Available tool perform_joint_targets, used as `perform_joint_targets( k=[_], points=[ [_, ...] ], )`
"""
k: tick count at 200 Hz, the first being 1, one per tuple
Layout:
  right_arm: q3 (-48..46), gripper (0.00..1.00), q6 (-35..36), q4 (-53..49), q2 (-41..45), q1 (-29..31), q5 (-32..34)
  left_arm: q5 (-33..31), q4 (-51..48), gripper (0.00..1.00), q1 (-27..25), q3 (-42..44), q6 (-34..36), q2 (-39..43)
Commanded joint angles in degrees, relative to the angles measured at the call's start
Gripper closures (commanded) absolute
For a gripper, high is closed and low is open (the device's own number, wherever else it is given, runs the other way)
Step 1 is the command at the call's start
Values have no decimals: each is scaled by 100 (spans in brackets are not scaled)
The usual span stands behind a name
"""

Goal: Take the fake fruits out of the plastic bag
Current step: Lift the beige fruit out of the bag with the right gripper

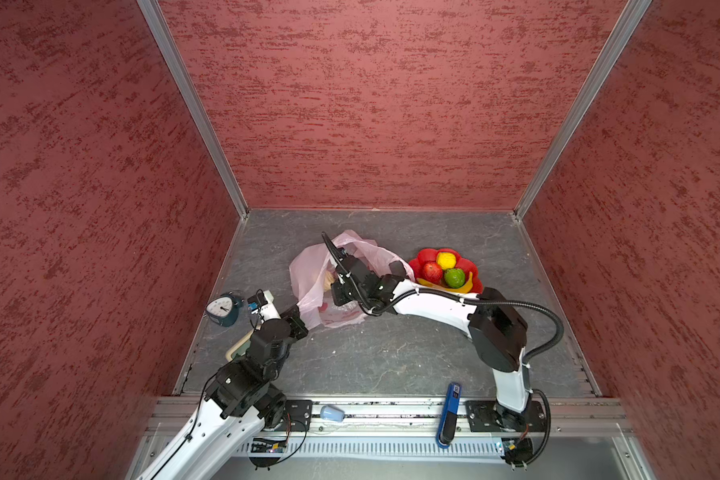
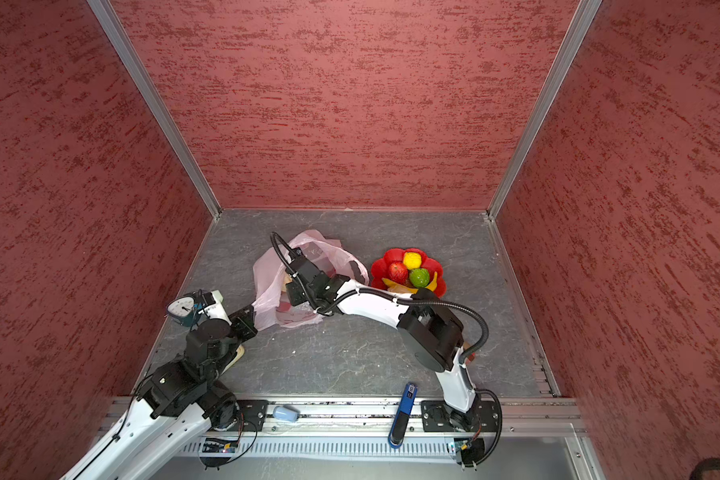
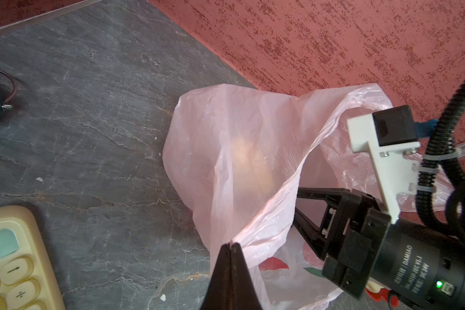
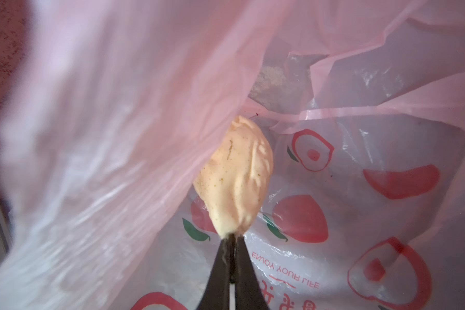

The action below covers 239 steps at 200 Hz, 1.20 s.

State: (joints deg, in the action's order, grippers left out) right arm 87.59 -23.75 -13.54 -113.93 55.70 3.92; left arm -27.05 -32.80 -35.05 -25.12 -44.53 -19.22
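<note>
The pale pink plastic bag (image 1: 308,270) (image 2: 267,274) lies open on the grey floor, left of centre. My left gripper (image 3: 230,243) (image 1: 303,312) is shut on the bag's rim and holds it up. My right gripper (image 4: 232,236) reaches inside the bag (image 4: 91,134) and is shut on the tip of a beige lumpy fruit (image 4: 236,174) (image 1: 329,279), which shows faintly through the film (image 3: 250,161). A red apple (image 1: 432,272), a yellow round fruit (image 1: 446,260), a green round fruit (image 1: 454,277) and a banana (image 1: 468,284) lie in the red flower-shaped dish (image 1: 472,266).
A teal dial clock (image 1: 224,309) stands by the left wall, with a beige calculator (image 3: 11,263) under my left arm. A blue tool (image 1: 449,411) and a pale blue cup (image 1: 332,413) rest on the front rail. Red walls close three sides.
</note>
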Motion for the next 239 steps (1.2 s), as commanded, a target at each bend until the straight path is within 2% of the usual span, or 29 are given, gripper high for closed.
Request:
perform_joint_targets(
  k=[1,62,164,239],
  points=[
    [-8,100,103,-274,165,-33,-120,7,166,94,-10,16,74,-13],
    [-166,100,195,-730,462,-33,-68,-125,436,94,-11,-75,184,-87],
    [-581,100,247,-1239,1763,-33,115,-55,1104,94,-6,-147,227,-693],
    [-425,100,578,-2005,2488,-33,599,-7,1355,94,-2,-151,212,-882]
  ],
)
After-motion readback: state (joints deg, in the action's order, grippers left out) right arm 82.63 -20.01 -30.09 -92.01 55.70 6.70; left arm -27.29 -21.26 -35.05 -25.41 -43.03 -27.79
